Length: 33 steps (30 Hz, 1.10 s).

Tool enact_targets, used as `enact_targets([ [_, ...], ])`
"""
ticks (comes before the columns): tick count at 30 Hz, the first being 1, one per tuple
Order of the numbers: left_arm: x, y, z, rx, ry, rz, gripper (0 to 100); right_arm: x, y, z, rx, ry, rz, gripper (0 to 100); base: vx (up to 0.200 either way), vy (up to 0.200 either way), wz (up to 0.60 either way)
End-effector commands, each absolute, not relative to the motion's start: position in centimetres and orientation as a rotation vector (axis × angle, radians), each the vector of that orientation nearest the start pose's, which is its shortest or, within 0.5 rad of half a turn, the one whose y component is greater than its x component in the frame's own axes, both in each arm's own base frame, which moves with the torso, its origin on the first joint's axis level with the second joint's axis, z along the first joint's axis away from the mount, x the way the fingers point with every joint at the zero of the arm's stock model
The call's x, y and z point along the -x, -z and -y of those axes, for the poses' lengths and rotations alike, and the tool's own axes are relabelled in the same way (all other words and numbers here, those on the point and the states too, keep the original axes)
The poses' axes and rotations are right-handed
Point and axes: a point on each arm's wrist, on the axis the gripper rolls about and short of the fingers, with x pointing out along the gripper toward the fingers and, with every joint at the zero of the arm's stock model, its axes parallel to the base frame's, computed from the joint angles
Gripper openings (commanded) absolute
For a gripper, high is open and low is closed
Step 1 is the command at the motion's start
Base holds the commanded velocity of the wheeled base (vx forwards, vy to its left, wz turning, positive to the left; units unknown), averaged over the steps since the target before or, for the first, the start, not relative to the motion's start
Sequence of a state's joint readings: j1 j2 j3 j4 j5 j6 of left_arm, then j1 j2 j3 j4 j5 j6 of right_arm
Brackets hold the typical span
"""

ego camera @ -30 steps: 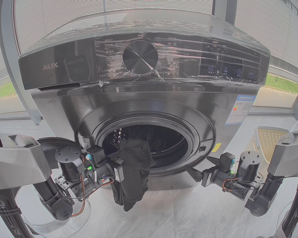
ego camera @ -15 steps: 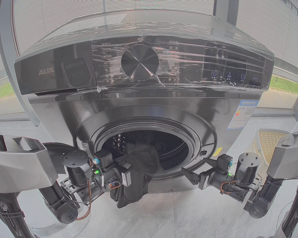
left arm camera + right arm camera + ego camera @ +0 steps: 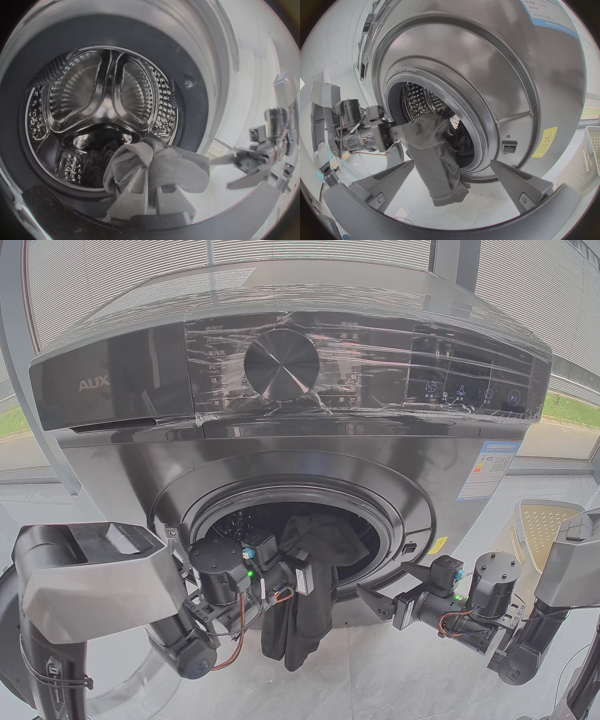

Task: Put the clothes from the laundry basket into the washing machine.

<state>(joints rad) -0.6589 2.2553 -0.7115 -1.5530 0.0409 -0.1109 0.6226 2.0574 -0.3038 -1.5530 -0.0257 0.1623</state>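
Grey tiled floor (image 3: pixel 387 677) up front; above it the left gripper (image 3: pixel 150 184) has its fingers clamped on a dark garment (image 3: pixel 312 609). The garment's top is bunched at the lip of the washing machine (image 3: pixel 312 440) opening and its tail hangs outside, while the right gripper (image 3: pixel 390 587) sits with fingers spread, empty, by the opening's lower right. Step in hand looks like loading: next move probably needs the left gripper pushed deeper past the lip before release, else the tail may drag it out. Further in, the drum (image 3: pixel 103 93) holds other dark clothes (image 3: pixel 93 162) low down; laundry basket (image 3: pixel 544 521) stands right of the machine.
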Motion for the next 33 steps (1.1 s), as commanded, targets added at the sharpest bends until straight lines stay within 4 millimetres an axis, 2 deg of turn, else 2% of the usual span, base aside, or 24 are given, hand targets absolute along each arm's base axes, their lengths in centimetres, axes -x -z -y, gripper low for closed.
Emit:
enact_targets([
  [1,-33.7,-2.6,25.2,0.133,0.572,-0.003,0,-23.0,-6.0,-16.5,-0.094,-0.581,-0.235,100,0.000,0.000,0.00],
  [7,-36.9,-1.2,25.3,0.117,0.517,-0.039,0,-23.0,-5.7,-16.5,-0.091,-0.581,-0.244,100,0.000,0.000,0.00],
  [14,-40.7,-1.2,24.8,0.093,0.457,-0.111,0,-22.8,-5.2,-16.4,-0.083,-0.579,-0.268,100,0.000,0.000,0.00],
  [20,-42.6,-0.9,24.8,0.082,0.439,-0.148,0,-22.5,-5.0,-16.3,-0.077,-0.581,-0.281,100,0.000,0.000,0.00],
  [21,-44.7,-1.2,25.3,0.088,0.422,-0.114,0,-22.5,-5.0,-16.4,-0.077,-0.584,-0.279,100,0.000,0.000,0.00],
  [23,-45.4,-1.3,25.4,0.091,0.415,-0.106,0,-22.5,-5.0,-16.4,-0.076,-0.584,-0.281,100,0.000,0.000,0.00],
  [24,-47.2,-1.6,25.4,0.097,0.376,-0.086,0,-22.4,-5.0,-16.4,-0.075,-0.585,-0.284,100,0.000,0.000,0.00],
  [27,-48.8,-2.1,25.5,0.107,0.339,-0.066,0,-22.5,-5.0,-16.3,-0.075,-0.583,-0.284,100,0.000,0.000,0.00],
  [33,-49.7,-2.9,25.9,0.111,0.326,-0.055,0,-22.5,-4.8,-16.4,-0.073,-0.584,-0.290,100,0.000,0.000,0.00],
])
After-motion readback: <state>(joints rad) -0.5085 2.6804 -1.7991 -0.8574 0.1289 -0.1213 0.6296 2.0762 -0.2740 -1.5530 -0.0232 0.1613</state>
